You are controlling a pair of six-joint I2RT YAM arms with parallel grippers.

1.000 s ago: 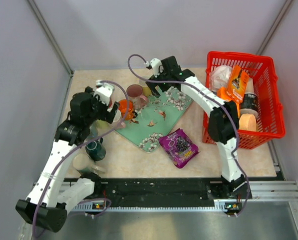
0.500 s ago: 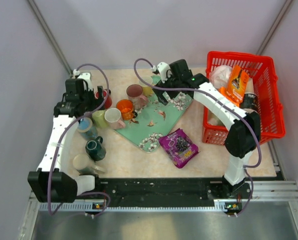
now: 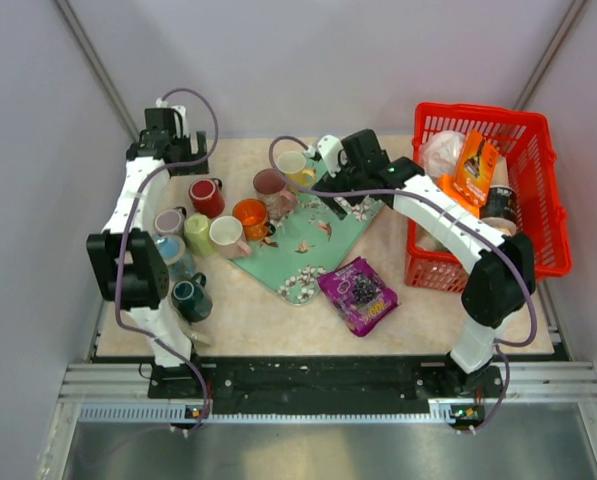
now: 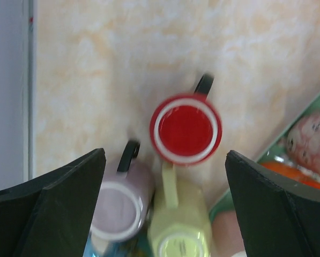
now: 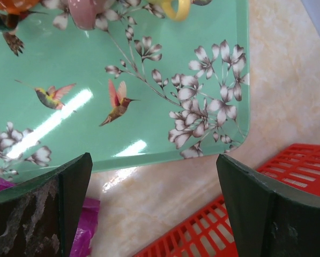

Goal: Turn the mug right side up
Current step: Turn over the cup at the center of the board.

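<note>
A light green mug [image 3: 198,237] stands among several mugs at the left with its base up; the left wrist view shows print on that base [image 4: 182,243]. A red mug [image 4: 185,128] and a mauve mug [image 4: 119,206] stand beside it, touching or nearly touching. My left gripper [image 3: 178,165] is open and empty, high above these mugs at the back left [image 4: 165,154]. My right gripper [image 3: 330,180] is open and empty over the far corner of the green floral tray [image 5: 154,156].
The green tray [image 3: 318,245] carries orange [image 3: 250,215], brown [image 3: 271,183] and yellow [image 3: 293,165] mugs at its far end. Blue [image 3: 173,255] and dark teal [image 3: 191,297] mugs stand nearer. A purple snack bag [image 3: 358,293] lies in front. A red basket [image 3: 538,240] with packets stands right.
My left arm has swung from over the mugs out to the far back-left corner. My right gripper has shifted a little to the right, uncovering the yellow mug.
</note>
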